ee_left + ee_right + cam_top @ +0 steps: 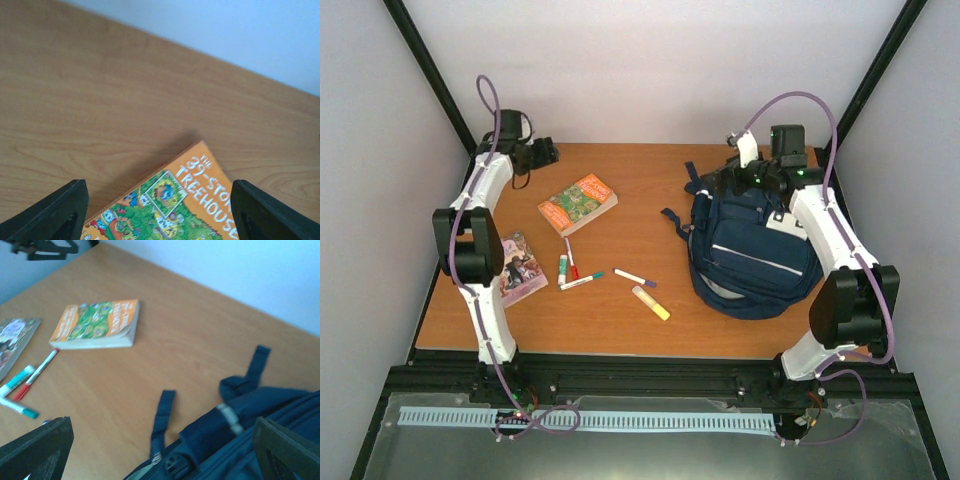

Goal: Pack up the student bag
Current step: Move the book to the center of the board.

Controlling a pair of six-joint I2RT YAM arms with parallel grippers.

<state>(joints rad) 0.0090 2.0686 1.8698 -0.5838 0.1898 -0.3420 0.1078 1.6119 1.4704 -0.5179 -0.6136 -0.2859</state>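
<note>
Two empty, wide-spread grippers: left gripper (157, 200) near orange book (578, 203), right gripper (161, 430) above student bag (750, 255)

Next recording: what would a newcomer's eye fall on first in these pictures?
The big navy student bag dominates the right side of the table. Left of it, a bright orange-and-green book stands out on the wood, with loose markers scattered just in front of it and a second book at the left edge.
</note>
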